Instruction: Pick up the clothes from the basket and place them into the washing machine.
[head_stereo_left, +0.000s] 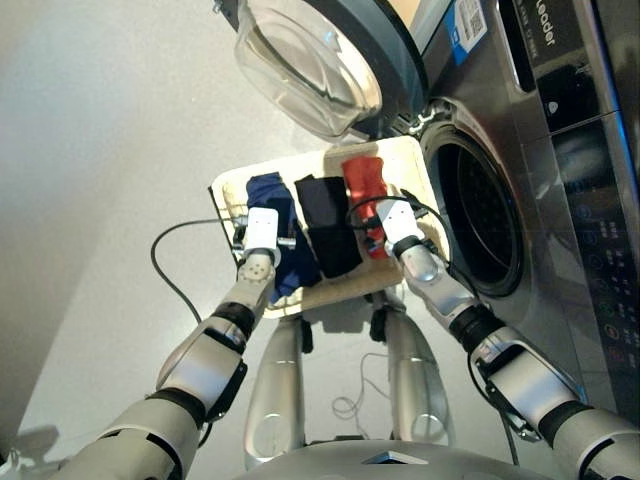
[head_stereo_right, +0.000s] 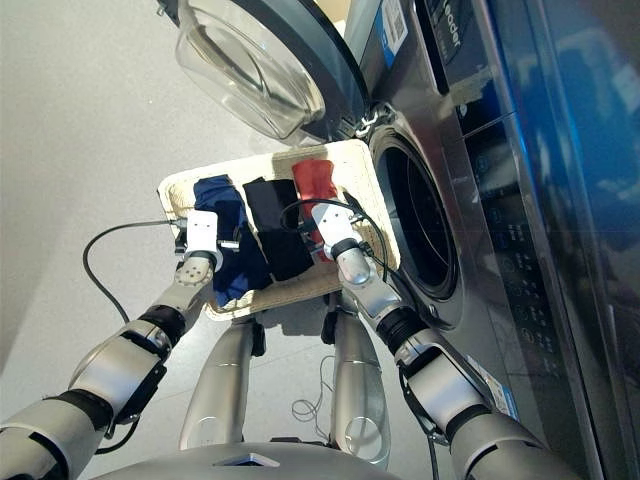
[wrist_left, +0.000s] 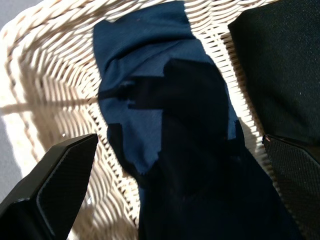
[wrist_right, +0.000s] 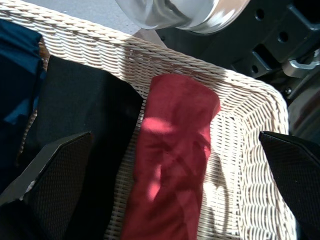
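Note:
The cream woven basket lies in front of me with the clothes side by side in it: a navy piece, a black piece and a red piece. My left gripper hovers open just above the navy cloth, one finger on each side of it. The right gripper is open over the red cloth, with nothing between its fingers. Right of the basket, the washing machine's round drum opening is dark and uncovered.
The machine's round glass door is swung open and hangs over the basket's far edge. A black cable loops over the grey floor to the left. The machine's control panel runs along the right.

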